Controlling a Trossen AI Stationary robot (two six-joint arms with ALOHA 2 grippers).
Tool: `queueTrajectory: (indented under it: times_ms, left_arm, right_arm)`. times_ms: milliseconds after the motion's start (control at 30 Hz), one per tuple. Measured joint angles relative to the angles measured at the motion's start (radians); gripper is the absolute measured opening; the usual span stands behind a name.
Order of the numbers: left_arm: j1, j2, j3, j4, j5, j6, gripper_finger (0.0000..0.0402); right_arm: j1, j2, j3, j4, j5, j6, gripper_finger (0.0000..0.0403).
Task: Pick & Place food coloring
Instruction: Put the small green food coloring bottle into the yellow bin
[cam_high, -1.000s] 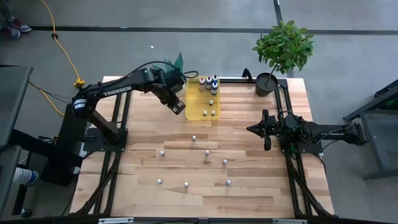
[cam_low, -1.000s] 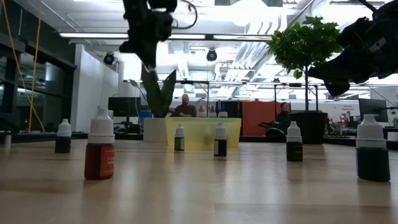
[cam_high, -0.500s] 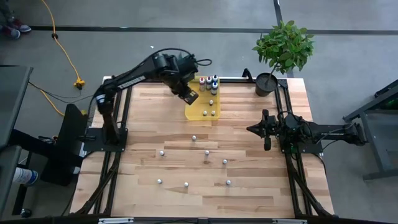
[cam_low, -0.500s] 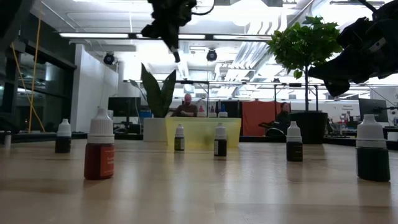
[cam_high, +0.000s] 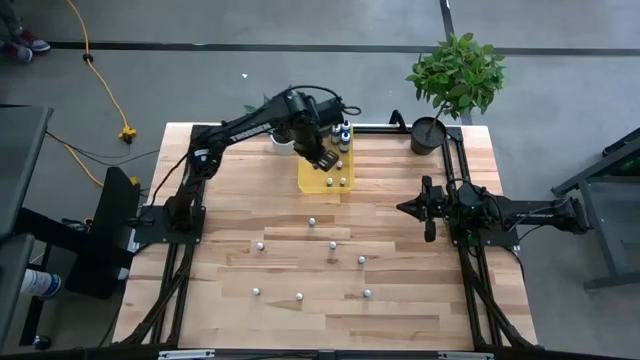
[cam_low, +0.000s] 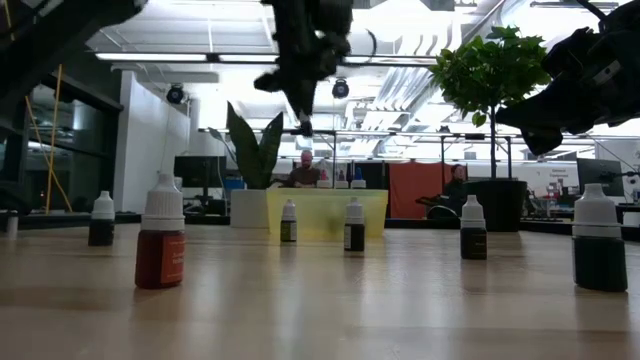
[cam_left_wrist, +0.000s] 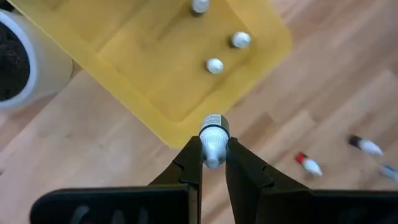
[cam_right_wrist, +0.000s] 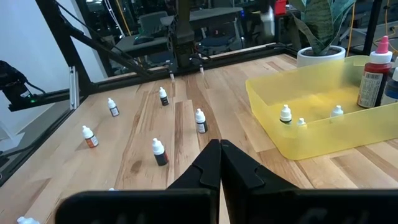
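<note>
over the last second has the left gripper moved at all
Yes. In the high view the left gripper, shut on a food coloring bottle, has swung from the table left of the yellow tray to above it.

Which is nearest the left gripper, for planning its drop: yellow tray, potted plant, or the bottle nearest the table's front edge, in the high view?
From the left gripper:
1. Yellow tray, directly beneath it.
2. Potted plant, at the table's far right corner.
3. Front bottle, near the front edge.
</note>
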Motion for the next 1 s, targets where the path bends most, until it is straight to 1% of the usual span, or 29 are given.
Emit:
queueTrajectory:
  times_ms: [267, 433, 533, 800, 900, 1000]
  left_arm:
    - [-0.022, 0.099, 0.000, 0.041, -0.083, -0.072, 0.0035]
    - [-0.020, 0.168, -0.001, 0.094, -0.141, -0.173, 0.0035]
    - [-0.017, 0.203, -0.001, 0.139, -0.149, -0.224, 0.0035]
    - [0.006, 0.272, -0.001, 0.208, -0.170, -0.296, 0.0035]
    - [0.019, 0.286, -0.001, 0.207, -0.192, -0.350, 0.0035]
    - [0.033, 0.289, -0.002, 0.216, -0.204, -0.436, 0.0035]
  right_arm:
    - [0.000, 0.000, 0.000, 0.000, 0.000, 0.000, 0.0000]
    - [0.000, 0.000, 0.000, 0.000, 0.000, 0.000, 0.0000]
    - [0.000, 0.000, 0.000, 0.000, 0.000, 0.000, 0.0000]
    - [0.000, 0.000, 0.000, 0.000, 0.000, 0.000, 0.0000]
    - [0.000, 0.000, 0.000, 0.000, 0.000, 0.000, 0.0000]
    - [0.000, 0.000, 0.000, 0.000, -0.001, 0.000, 0.0000]
